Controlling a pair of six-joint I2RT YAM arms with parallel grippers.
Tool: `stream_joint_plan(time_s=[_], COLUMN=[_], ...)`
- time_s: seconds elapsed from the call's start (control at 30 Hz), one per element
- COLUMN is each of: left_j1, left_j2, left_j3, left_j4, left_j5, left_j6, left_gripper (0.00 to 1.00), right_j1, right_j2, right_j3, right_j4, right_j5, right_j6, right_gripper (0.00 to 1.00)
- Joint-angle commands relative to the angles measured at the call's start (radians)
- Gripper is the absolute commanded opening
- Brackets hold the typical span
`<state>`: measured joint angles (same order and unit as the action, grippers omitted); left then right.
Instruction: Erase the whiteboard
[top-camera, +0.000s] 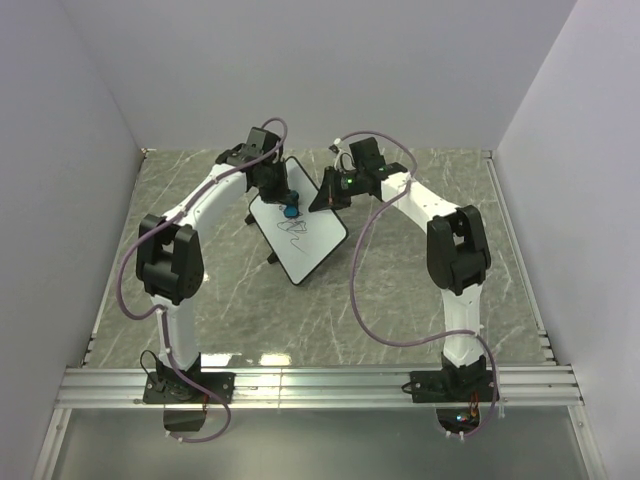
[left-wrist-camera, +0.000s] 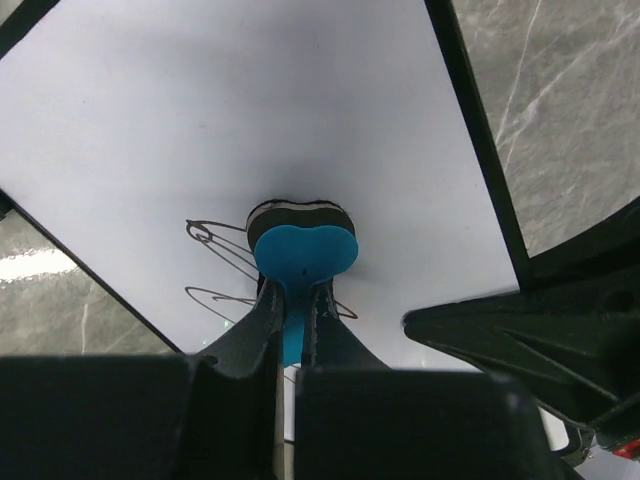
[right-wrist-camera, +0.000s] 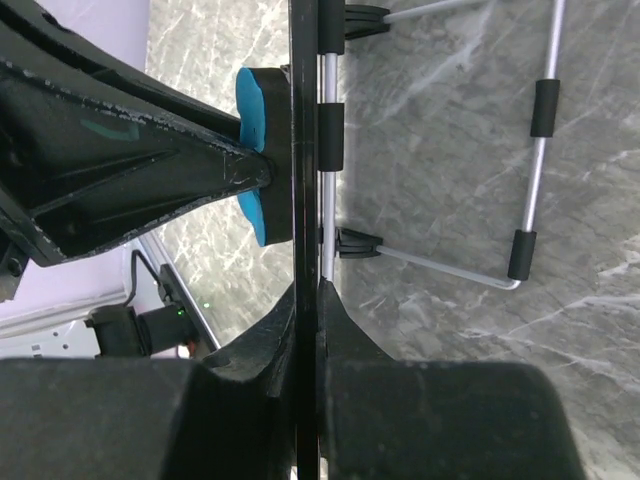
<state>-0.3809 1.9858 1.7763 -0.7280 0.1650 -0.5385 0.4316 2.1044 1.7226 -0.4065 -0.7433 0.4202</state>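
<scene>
Pinching a blue eraser in the left pincer, pad pressed flat against the whiteboard at the edge of black scribbles. Clamping the board's right edge with the right pincer, squeezed together on it. Propped tilted on a wire stand, near the middle of the counter's far edge.

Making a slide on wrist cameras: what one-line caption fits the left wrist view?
Left gripper holds a blue eraser against the whiteboard, beside black scribbles.
</scene>
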Motion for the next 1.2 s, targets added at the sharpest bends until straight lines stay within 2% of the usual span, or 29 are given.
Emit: stream_joint_plan(time_s=[0.0, 0.27, 0.37, 0.4, 0.6, 0.77, 0.93, 1.0, 1.17], left_j1=[-0.027, -0.036, -0.036, -0.038, -0.05, -0.038, 0.06, 0.104, 0.171], left_j2=[-0.016, -0.051, -0.061, -0.062, -0.09, -0.016, 0.045, 0.057, 0.142], left_j3=[-0.055, -0.242, -0.287, -0.291, -0.336, -0.31, -0.345, -0.345, -0.313], left_j4=[0.097, 0.209, 0.269, 0.286, 0.42, 0.389, 0.434, 0.423, 0.355], left_j5=[0.042, 0.06, 0.138, 0.228, 0.361, 0.306, 0.298, 0.219, 0.12], left_j6=[-0.005, 0.014, 0.024, 0.032, 0.038, 0.06, 0.031, 0.037, 0.029], left_gripper=[0.0, 0.0, 0.0, 0.0, 0.0, 0.0, 0.0, 0.0, 0.0], right_j1=[0.067, 0.065, 0.065, 0.067, 0.067, 0.068, 0.078, 0.079, 0.082], right_j2=[0.065, 0.105, 0.109, 0.109, 0.112, 0.108, 0.098, 0.094, 0.094], right_j3=[-0.003, 0.074, 0.084, 0.086, 0.101, 0.111, 0.112, 0.111, 0.114], right_j4=[-0.163, -0.23, -0.247, -0.245, -0.253, -0.271, -0.291, -0.301, -0.321], right_j5=[-0.084, -0.036, -0.033, -0.025, -0.022, -0.013, -0.013, -0.007, -0.004], right_j6=[-0.029, -0.038, -0.034, -0.032, -0.017, -0.02, -0.031, -0.035, -0.05], right_gripper=[0.0, 0.0, 0.0, 0.0, 0.0, 0.0, 0.0, 0.0, 0.0])
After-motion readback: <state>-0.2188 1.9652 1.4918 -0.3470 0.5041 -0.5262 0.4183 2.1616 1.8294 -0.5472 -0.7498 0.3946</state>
